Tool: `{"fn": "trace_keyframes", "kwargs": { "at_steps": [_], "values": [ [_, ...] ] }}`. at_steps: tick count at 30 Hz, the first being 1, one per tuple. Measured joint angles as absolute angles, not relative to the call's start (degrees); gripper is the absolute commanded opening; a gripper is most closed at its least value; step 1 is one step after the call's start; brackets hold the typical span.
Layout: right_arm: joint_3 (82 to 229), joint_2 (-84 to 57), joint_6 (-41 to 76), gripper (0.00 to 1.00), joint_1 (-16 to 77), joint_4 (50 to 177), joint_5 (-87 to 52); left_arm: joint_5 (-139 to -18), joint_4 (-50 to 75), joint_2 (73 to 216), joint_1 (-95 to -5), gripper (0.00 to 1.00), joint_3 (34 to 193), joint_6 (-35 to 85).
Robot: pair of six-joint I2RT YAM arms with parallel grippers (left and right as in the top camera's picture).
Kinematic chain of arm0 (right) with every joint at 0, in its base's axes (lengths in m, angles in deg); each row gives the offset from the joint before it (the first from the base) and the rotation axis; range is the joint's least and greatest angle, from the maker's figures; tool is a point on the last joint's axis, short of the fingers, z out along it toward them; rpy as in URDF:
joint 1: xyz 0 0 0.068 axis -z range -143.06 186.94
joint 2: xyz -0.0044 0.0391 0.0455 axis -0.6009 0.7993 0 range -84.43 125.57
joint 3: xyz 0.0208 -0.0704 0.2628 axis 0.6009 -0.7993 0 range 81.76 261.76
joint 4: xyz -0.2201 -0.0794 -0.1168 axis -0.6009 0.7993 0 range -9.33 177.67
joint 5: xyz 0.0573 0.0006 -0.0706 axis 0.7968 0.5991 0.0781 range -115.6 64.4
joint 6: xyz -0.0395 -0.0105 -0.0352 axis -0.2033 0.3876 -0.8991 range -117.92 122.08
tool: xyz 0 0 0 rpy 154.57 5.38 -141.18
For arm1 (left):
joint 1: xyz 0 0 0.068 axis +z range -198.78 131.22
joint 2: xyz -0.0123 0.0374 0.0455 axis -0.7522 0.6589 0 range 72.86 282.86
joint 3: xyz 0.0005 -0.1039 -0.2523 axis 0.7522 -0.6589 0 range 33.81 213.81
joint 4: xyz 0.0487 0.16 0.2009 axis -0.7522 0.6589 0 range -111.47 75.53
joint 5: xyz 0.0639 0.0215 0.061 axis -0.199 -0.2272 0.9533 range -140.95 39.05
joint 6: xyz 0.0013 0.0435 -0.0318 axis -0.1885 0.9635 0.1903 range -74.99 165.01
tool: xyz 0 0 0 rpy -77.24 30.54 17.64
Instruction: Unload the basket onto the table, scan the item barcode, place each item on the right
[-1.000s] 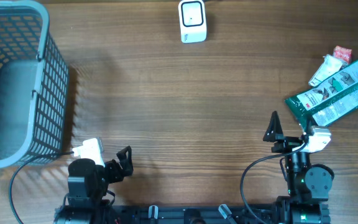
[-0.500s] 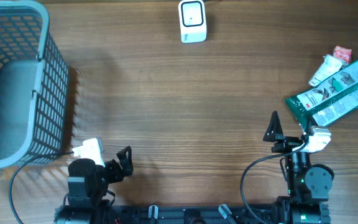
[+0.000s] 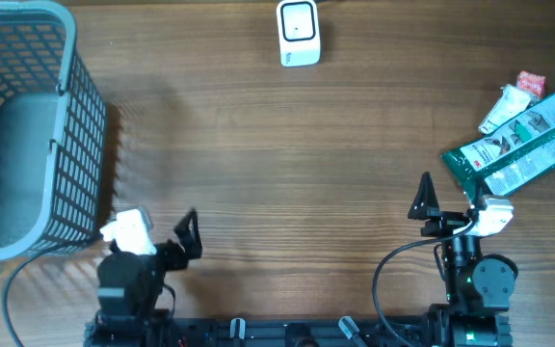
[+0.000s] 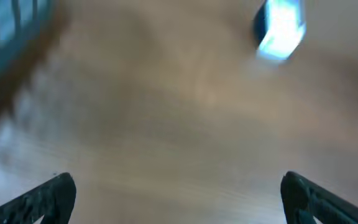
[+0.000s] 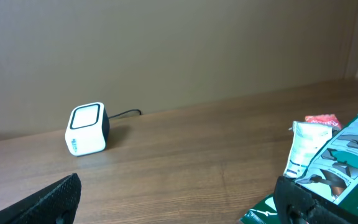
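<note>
now | basket (image 3: 87, 145) left, grey floor showing | left fingers (image 4: 47, 194), right fingers (image 5: 50, 200) wide apart, holding nothing

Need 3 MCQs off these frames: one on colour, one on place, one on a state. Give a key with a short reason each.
1. What colour is the mesh basket?
A. Red
B. Grey-blue
C. Yellow

2. Where does the white scanner sit on the table?
A. At the far edge, near the middle
B. Inside the basket
C. Between the two arm bases

3. The right gripper is:
A. Shut on the scanner
B. Shut on the basket's rim
C. Open, holding nothing

Key:
1 B: its walls show grey-blue in the overhead view.
2 A: the overhead view has it at the top edge, roughly centred.
3 C: its fingers stand wide apart with only bare table between them.
</note>
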State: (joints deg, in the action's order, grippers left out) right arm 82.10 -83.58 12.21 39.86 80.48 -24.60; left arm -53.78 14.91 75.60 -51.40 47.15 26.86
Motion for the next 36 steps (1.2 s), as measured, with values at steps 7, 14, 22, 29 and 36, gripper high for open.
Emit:
{"fn": "trace_keyframes", "kwargs": {
  "at_steps": [7, 14, 22, 29, 36],
  "values": [
    [82.10, -83.61, 12.21, 1.00, 39.86, 80.48, -24.60, -49.89, 3.83, 74.25, -51.40, 1.00, 46.98, 26.84],
    [82.12, -83.61, 12.21, 1.00, 39.86, 80.48, -24.60, -46.70, -13.70, 73.66, -51.40, 1.00, 38.71, 26.84],
    [82.12, -83.61, 12.21, 1.00, 39.86, 80.48, -24.60, -52.49, -18.14, 73.63, -51.40, 1.00, 35.70, 35.49],
    [82.12, -83.61, 12.21, 1.00, 39.86, 80.48, -24.60, -54.09, -17.24, 73.63, -51.40, 1.00, 34.63, 39.03],
    [82.10, -83.61, 12.21, 1.00, 39.86, 80.48, -24.60, -54.27, -17.24, 73.63, -51.40, 1.00, 34.63, 39.21]
  ]
}}
